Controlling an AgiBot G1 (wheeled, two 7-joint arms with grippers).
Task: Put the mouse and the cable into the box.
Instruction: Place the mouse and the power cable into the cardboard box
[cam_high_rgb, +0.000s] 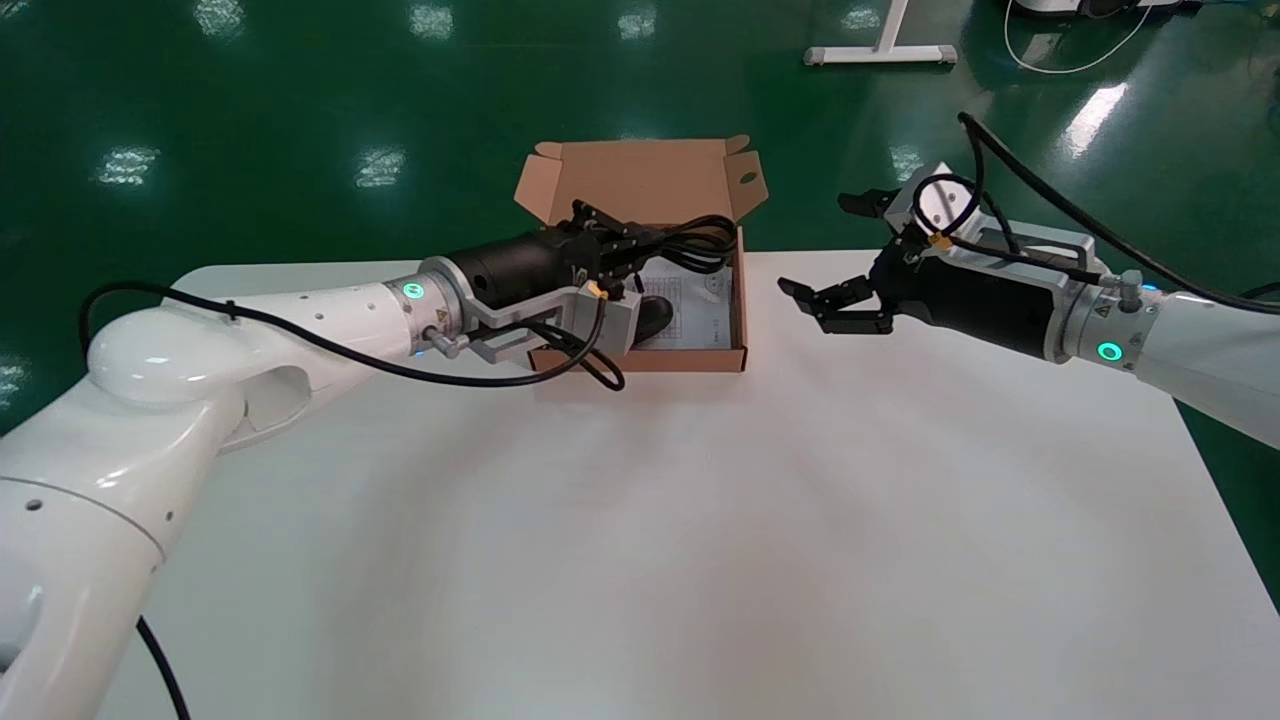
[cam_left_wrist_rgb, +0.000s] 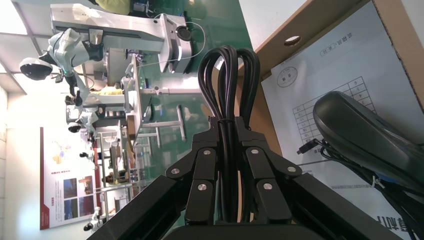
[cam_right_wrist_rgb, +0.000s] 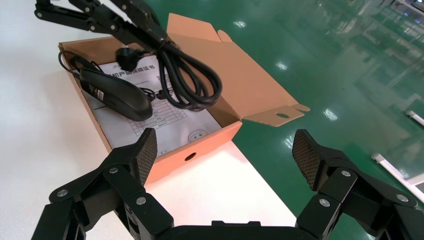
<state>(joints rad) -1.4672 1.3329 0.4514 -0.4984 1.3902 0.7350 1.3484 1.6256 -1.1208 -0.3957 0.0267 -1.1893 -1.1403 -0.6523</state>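
**A:** What sits in the box (cam_high_rgb: 690, 360)?

**B:** A black mouse (cam_right_wrist_rgb: 117, 92) lies on a printed sheet (cam_right_wrist_rgb: 150, 120) on the bottom, with its own thin cord bundled beside it. The lid (cam_high_rgb: 640, 180) stands open at the far side. The box itself is at the far edge of the white tabletop (cam_high_rgb: 700, 520).

**A:** And the cable (cam_right_wrist_rgb: 190, 75)?

**B:** It is above the box, not lying in it. The left pincer (cam_high_rgb: 625, 240) is pressed together on the bundle, and the loops hang past its fingertips toward the box's right end. The plug (cam_right_wrist_rgb: 127, 57) hangs close by the pincer. I cannot tell whether the loops touch the sheet.

**A:** Anything in the way?

**B:** In the head view the left wrist covers much of the mouse. The right pincer (cam_high_rgb: 815, 243) hovers beside the box over the tabletop, spread wide and holding nothing.

**A:** How does the cable look?

**B:** Thick, glossy black, folded into several long loops.
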